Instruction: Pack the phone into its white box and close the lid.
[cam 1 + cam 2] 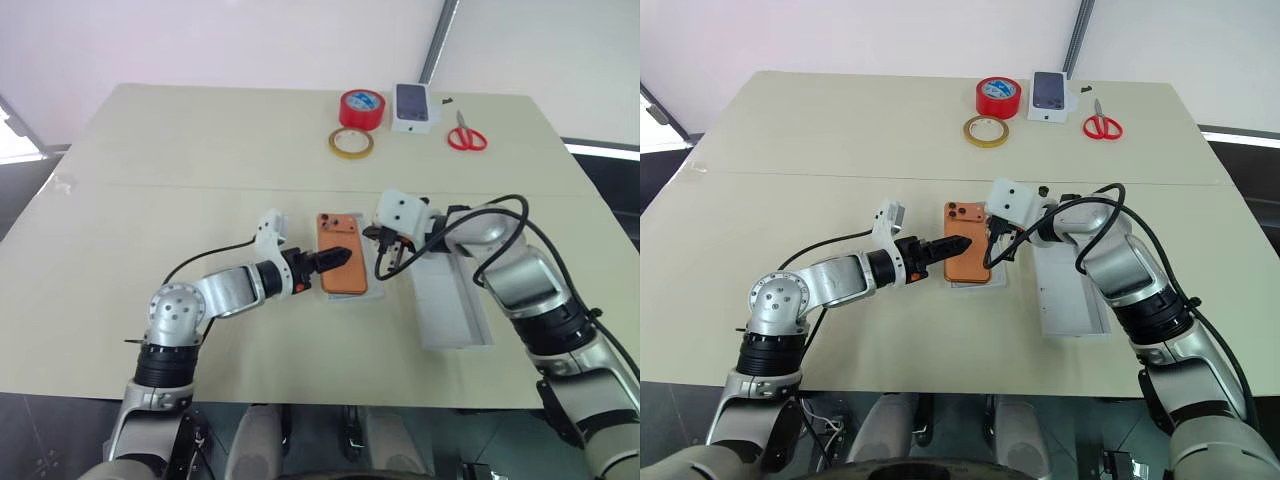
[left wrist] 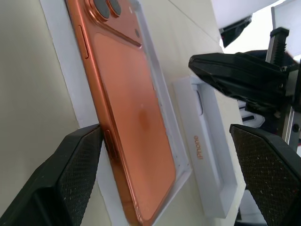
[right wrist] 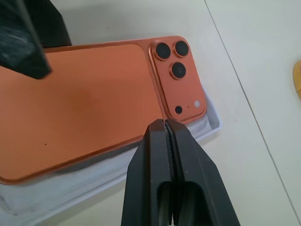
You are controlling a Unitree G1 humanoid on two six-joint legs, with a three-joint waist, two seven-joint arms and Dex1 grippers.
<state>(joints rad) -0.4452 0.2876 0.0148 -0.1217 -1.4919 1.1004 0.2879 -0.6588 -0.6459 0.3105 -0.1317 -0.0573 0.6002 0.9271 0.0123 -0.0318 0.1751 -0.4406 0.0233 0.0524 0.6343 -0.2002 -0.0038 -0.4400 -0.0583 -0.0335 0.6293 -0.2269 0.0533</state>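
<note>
Left gripper (image 1: 338,257) wide open beside phone (image 1: 341,266) | right gripper (image 3: 165,129) closed, empty, above phone's edge

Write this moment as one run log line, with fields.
phone: back up, in white box | left gripper: open | right gripper: shut at phone edge | lid: off, beside

bright even light, soft shadows, sharp focus.
</note>
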